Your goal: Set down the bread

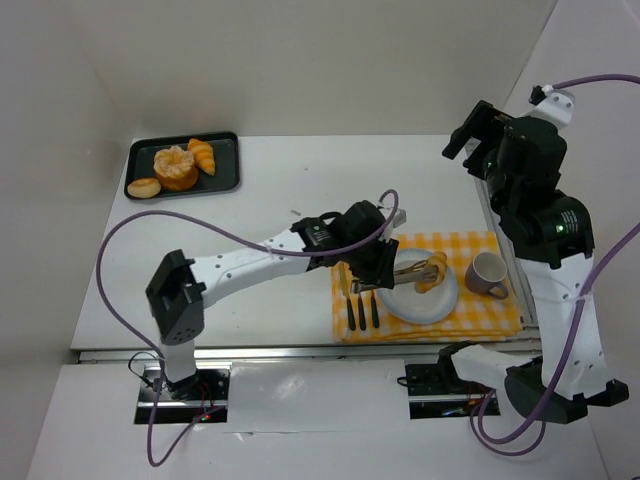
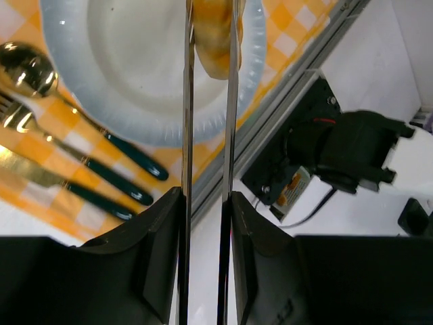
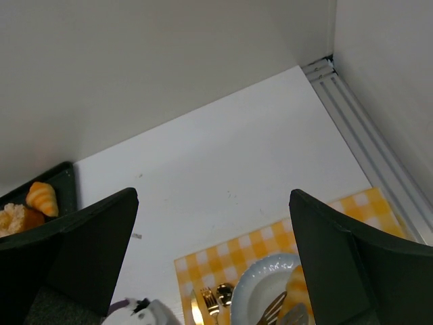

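My left gripper (image 1: 368, 268) (image 2: 206, 203) is shut on metal tongs (image 1: 405, 272) (image 2: 187, 101). The tongs' blades pinch a golden bread roll (image 1: 432, 272) (image 2: 211, 40) over the right side of a white plate (image 1: 410, 305) (image 2: 122, 74); whether the roll touches the plate I cannot tell. The plate lies on a yellow checked placemat (image 1: 500, 315). My right gripper (image 1: 478, 130) (image 3: 213, 203) is open and empty, raised high at the back right. In its view the plate (image 3: 257, 288) and roll (image 3: 298, 284) show below.
A black tray (image 1: 225, 140) at the back left holds a croissant (image 1: 203, 155) and other pastries. A fork, spoon and knife (image 1: 360, 308) (image 2: 101, 169) lie left of the plate. A mug (image 1: 487, 273) stands right of it. A rail runs along the table's right edge.
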